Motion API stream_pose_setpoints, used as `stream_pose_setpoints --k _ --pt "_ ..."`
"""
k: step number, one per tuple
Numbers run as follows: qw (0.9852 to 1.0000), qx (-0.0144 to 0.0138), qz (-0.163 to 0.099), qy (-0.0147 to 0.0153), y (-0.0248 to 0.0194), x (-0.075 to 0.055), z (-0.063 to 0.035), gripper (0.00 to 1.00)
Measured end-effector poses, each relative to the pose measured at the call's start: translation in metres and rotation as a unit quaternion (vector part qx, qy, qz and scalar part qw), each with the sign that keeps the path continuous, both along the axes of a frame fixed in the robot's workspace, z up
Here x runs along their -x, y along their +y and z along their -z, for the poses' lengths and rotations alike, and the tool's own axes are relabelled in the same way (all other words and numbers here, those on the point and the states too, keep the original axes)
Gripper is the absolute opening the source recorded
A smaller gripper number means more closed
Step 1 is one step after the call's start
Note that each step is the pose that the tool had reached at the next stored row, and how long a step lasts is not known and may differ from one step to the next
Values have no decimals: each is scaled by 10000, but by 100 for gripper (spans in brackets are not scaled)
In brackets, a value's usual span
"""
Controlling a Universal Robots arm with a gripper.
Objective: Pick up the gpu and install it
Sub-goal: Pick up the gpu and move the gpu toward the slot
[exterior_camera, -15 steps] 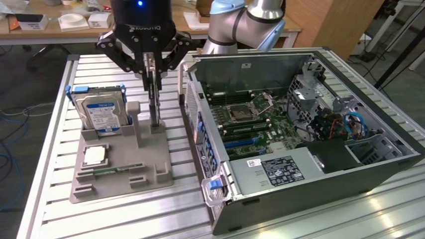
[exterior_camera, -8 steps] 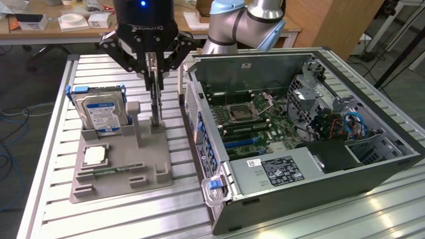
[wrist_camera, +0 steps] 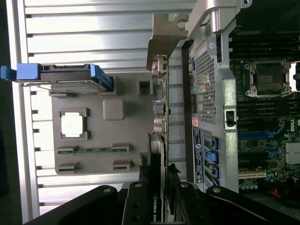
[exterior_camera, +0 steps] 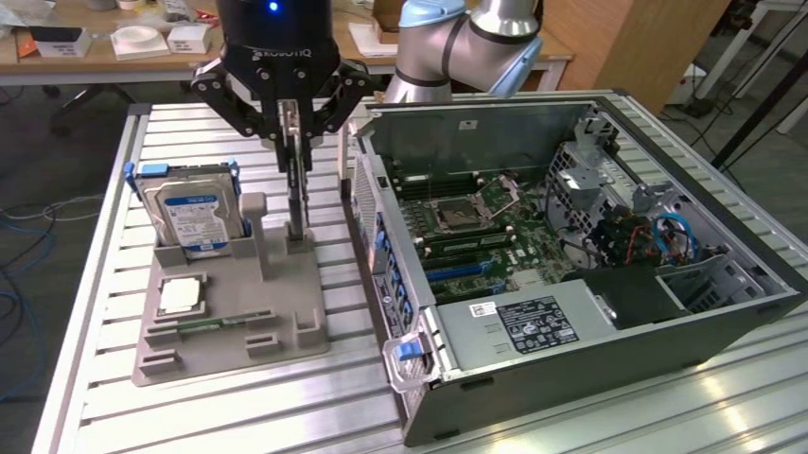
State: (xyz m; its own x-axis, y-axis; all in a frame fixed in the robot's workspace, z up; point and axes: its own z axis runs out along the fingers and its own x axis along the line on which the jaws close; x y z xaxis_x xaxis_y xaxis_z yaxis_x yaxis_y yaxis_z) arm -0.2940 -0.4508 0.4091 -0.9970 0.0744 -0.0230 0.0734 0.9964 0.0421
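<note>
Item: gpu (exterior_camera: pixel 298 189), held in the gripper clear above the grey holder tray (exterior_camera: pixel 297 303), face vertical. We read its long axis as level and running alongside the open computer case (exterior_camera: pixel 417 312).

Gripper (exterior_camera: pixel 293 118): directly above the card, jaws closed onto its upper edge, one finger on each face. In the wrist view the silvery end bracket (wrist_camera: pixel 165 35) sits at the end far from the fingers.

On the tray: a hard drive (exterior_camera: pixel 189 213) upright in a blue caddy at the exterior view's left, a processor (exterior_camera: pixel 181 296) lying flat and a memory stick (exterior_camera: pixel 208 324) standing on its long edge.

Destination side: motherboard (exterior_camera: pixel 480 227) lies at the exterior view's right. We judge the case's near wall, between card and board, to be the obstacle.
</note>
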Motion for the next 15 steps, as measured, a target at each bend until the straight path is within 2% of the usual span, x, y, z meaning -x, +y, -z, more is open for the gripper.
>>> stream_pose_setpoints --k 8,15 --pt "10000 0 0 0 0 -35 0 26" --pt "10000 0 0 0 0 -141 0 26"
